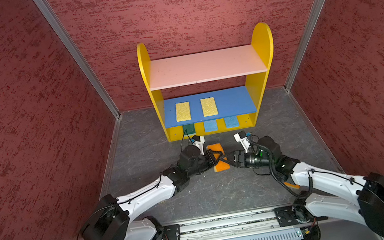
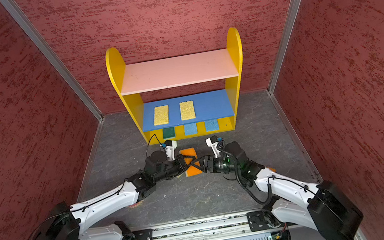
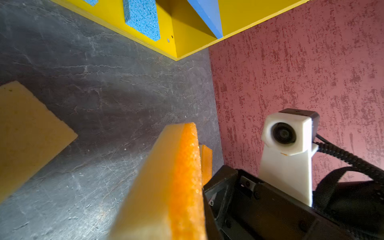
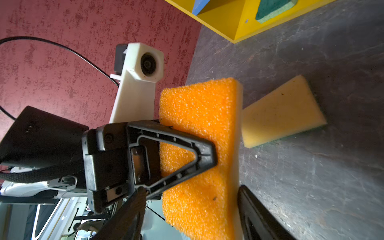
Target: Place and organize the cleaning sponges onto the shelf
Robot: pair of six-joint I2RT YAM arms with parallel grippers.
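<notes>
Presently: orange sponge clamped by left tool in front of the shelf

Left tool [image 4: 209, 161] is clamped on the orange sponge [image 4: 199, 108], with one finger pressed flat against its orange face. The sponge stands on edge over the bench [image 1: 224, 194], a short way in front of the shelf [image 1: 262, 42]. Right tool [image 1: 228, 159] meets it from the opposite side. Its jaws are apart, one on each side of the sponge, and are not gripping it.

Shelf stock noted:
- **Blue middle board:** the first yellow sponge [image 1: 182, 111] and the second yellow sponge [image 1: 209, 106] lie flat, side by side but apart.
- **Yellow base:** a green sponge [image 1: 188, 129], a first blue sponge [image 1: 210, 126] and a second blue sponge [image 1: 231, 122] sit in a row.

On the bench, a yellow-faced sponge [image 4: 282, 112] with a green underside lies flat near the held one. An orange piece [image 1: 290, 185] shows partly under the right arm, and I cannot make out the rest of it.
</notes>
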